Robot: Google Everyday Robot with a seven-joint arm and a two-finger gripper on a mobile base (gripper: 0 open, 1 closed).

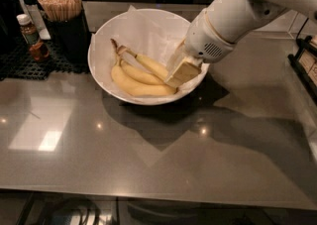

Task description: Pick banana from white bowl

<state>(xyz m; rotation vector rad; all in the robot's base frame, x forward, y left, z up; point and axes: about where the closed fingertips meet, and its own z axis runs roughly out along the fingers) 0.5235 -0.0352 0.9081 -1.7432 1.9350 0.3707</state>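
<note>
The white bowl (101, 40), lined with crinkled white paper, stands on the grey counter at the back middle. A joined bunch of three yellow bananas lies in it, stems pointing up and left. The banana (148, 64) is the upper one, on the inner-curve edge; its right end is hidden under my gripper. My gripper (181, 70) reaches down into the right side of the bowl from the upper right, right at that end of the bunch. The two fatter bananas (138, 86) lie below it.
A black holder full of wooden sticks (62, 8) stands just left of the bowl. A small brown bottle (29, 33) and other containers sit on a black mat at the far left. A dark rack (304, 63) is at the right edge. The counter's front edge runs along the bottom.
</note>
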